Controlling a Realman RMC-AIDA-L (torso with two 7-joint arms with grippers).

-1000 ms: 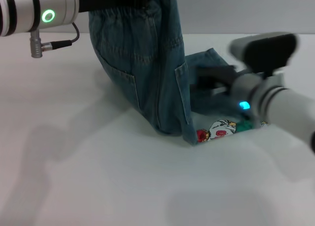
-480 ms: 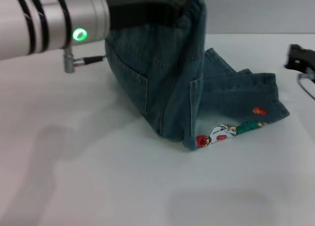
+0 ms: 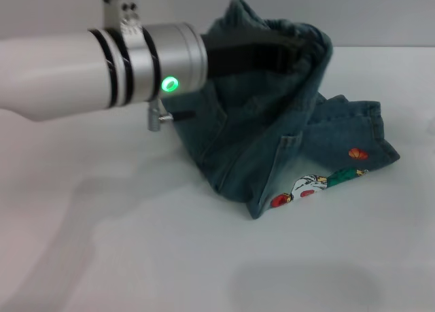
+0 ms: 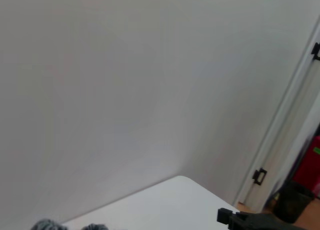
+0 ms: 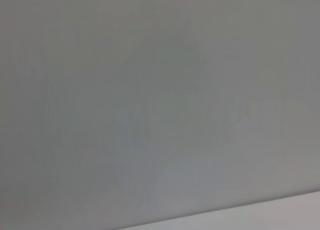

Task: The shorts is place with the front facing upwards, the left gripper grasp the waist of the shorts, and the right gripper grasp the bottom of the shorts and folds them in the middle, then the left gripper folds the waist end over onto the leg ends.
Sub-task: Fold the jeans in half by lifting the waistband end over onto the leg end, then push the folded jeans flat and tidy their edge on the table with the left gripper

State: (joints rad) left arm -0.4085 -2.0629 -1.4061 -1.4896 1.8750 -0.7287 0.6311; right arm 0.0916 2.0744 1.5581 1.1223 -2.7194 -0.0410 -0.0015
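While the left gripper hangs high over the table, its black claw is clamped on the waist — the gathered band bunches right at the fingertips, lifted clear of the surface. Below it the shorts drape down in a slack tent, pocket side showing, and the lower fold rests on the table. Out to the right the leg ends lie flat, with the cartoon patch near the front edge. No right gripper in the head view, and its wrist camera shows only blank wall — so nothing visibly pins those hems. That's the risk: if the waist is carried over too low or too fast, I'd expect the dragging cloth to tug the legs along and skew the fold. A thin pinch on ruffled elastic could also slip mid-swing, dropping the band short of the hems — a crumpled heap rather than a clean stack.
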